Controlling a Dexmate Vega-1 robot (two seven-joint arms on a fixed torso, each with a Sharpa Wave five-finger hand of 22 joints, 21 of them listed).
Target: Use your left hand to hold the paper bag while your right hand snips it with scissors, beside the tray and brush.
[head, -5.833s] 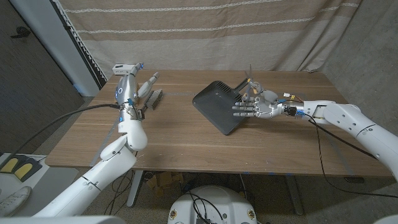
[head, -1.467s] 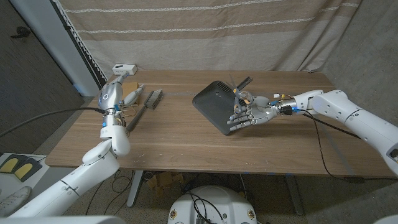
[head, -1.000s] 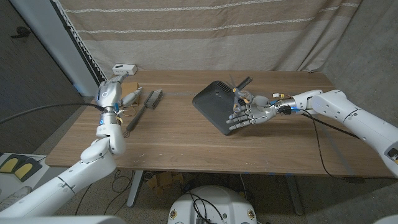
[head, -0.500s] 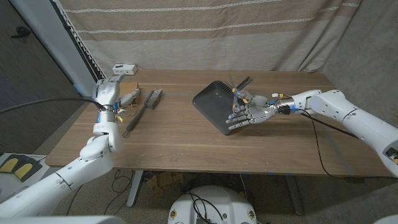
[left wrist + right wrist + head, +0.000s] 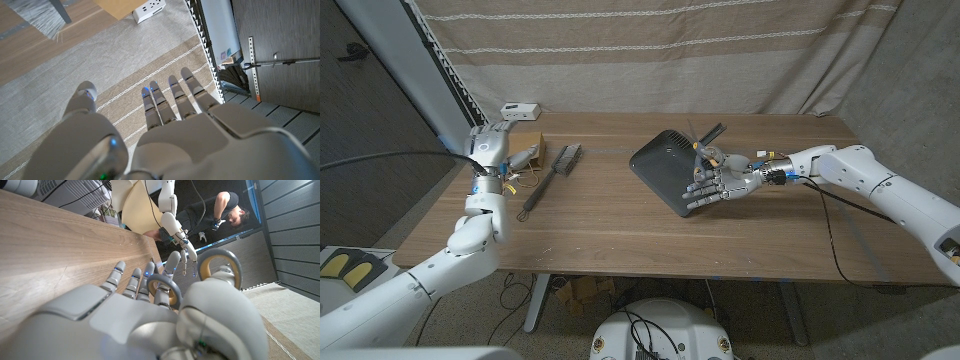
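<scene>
Head view shows the wooden surface [image 5: 620, 215] with a dark tray [image 5: 665, 168] lying near its middle, turned cornerwise, its long axis running from the far side toward the near right. Right hand [image 5: 718, 183] hovers at the tray's right edge, fingers spread toward the left over the tray's near corner, thumb and a finger through the loops of the scissors [image 5: 708, 140]. The scissors' dark blades point away from the robot toward the far edge, slightly parted, their long axis running from the hand toward the curtain. In the right wrist view the grey scissor loops [image 5: 218, 260] sit around the thumb and a finger of the right hand [image 5: 150, 315].

Left hand [image 5: 498, 140] is raised near the surface's far left corner; in the left wrist view the left hand [image 5: 165, 130] holds nothing, its fingers [image 5: 172, 95] straight and close together. Just beside it on the surface lies a brush [image 5: 552, 170], bristle head toward the far side, handle angled toward the near left. A brown paper bag [image 5: 525, 158] lies between the left hand and the brush, mostly hidden by the arm. A small white box [image 5: 521, 110] sits at the far left corner.
</scene>
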